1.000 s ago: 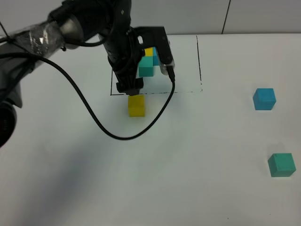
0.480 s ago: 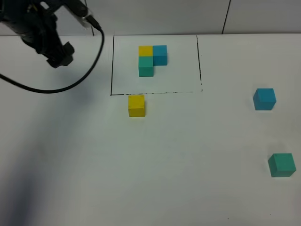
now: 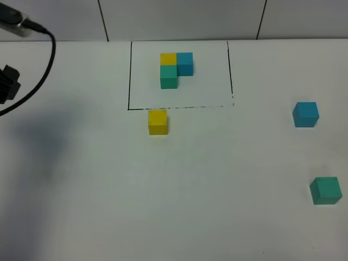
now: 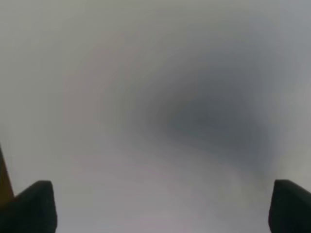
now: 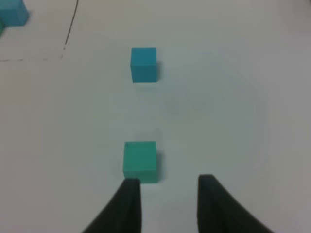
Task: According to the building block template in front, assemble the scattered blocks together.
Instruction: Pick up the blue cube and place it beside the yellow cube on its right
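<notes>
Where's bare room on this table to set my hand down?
Bare: the wide near stretch between the yellow cube and the teal-green cube, and the middle between yellow cube and blue cube. Crowded only at the template cluster.

A plain white matte tabletop fills nearly the whole exterior view. Along the table's far edge rises a wall of smooth grey panels, split by two thin dark vertical seams. Even, diffuse light; a soft grey shadow lies across the table's left part.
</notes>
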Robot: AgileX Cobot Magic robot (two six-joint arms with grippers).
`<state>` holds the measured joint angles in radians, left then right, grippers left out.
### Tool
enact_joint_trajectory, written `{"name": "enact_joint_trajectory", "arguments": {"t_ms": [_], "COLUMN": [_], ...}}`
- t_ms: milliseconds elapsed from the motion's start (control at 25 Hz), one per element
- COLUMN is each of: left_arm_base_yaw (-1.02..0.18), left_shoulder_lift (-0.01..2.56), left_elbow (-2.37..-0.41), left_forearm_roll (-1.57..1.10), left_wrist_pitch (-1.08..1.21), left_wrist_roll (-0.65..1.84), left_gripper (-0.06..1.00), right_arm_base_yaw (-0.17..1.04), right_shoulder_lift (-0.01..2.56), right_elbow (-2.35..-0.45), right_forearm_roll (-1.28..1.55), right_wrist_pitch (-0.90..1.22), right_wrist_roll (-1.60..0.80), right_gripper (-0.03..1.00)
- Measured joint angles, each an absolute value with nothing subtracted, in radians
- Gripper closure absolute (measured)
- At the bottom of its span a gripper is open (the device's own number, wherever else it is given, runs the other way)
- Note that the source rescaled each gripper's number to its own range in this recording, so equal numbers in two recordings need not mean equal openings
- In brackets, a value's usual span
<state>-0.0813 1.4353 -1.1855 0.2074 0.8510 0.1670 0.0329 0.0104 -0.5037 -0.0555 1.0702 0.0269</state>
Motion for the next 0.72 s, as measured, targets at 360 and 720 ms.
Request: {"name": "enact_joint_trajectory", "arguments": {"t_ms": [360, 720], "left_arm_base_yaw": [-0.081, -0.081], "left_shoulder_lift": [0.99, 0.538], "left_elbow": [-0.928, -0.737], "left_forearm_roll": [0.257, 0.157], "left_wrist_pitch": [0.947, 1.003], "left_wrist_roll": [0.043, 0.026], "left_gripper": [-0.03, -0.03], "right_arm_base_yaw": [0.033, 0.033], "right_shoulder_lift": [0.01, 0.01], "right_elbow": [-0.504, -0.504], "right_forearm_roll": [-0.055, -0.055], "right_wrist_pitch": [1.07, 1.07], "right_wrist_roll": [0.027, 0.027], "right_gripper": [0.97, 0.97]}}
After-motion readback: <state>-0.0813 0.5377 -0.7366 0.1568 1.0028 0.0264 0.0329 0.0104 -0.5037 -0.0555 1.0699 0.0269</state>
